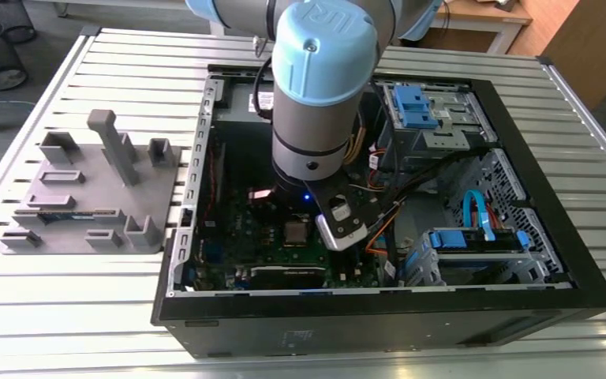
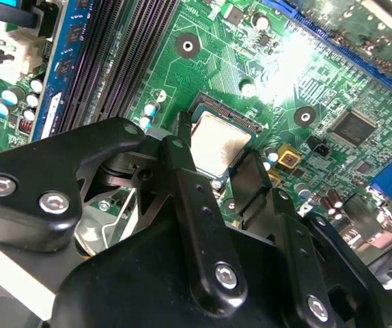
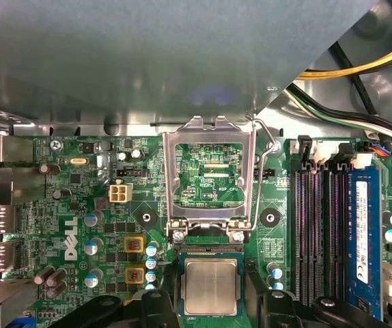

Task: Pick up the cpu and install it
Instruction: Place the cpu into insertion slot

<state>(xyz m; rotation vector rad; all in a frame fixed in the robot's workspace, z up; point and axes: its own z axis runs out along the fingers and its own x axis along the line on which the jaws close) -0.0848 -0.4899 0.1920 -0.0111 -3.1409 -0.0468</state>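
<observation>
scene: open computer case [image 1: 514, 308] lying on a slatted table [image 1: 50, 316]; grey fixture plate [image 1: 82, 197] on the exterior view's left, well apart from the case
arm: reaches down into the middle of the case, over the motherboard [image 3: 80, 205]
gripper [image 3: 212, 305]: low over the socket, its black linkages on either side of the cpu
gripper state: cannot tell whether it is clamped on the chip or free of it
cpu [image 3: 211, 283]: silver top up, over the socket and looking flat and square to it; in the second wrist view [image 2: 220, 143] its edges run parallel to the socket
load plate [image 3: 210, 133]: swung open on the far side of the socket, board visible through its hollow middle
lever [image 3: 265, 174]: thin wire beside the plate, not latched down
memory stick [image 3: 362, 225]: seated in its slot, well apart from the socket
step (judged): chip over the socket, whether still gripped or let go unclear, install not finished, plate not yet shut
risk 1: if the chip sits slightly off its keys, any downward push could bend the socket contacts
risk 2: once the chip is in the socket, if the gripper rises while gripping, or catches an edge, the chip could tilt or lift out
risk 3: linkages close to the capacitors [image 3: 151, 263] beside the socket; a sideways shift could knock them
risk 4: the open plate could drop onto the gripper if nudged
</observation>
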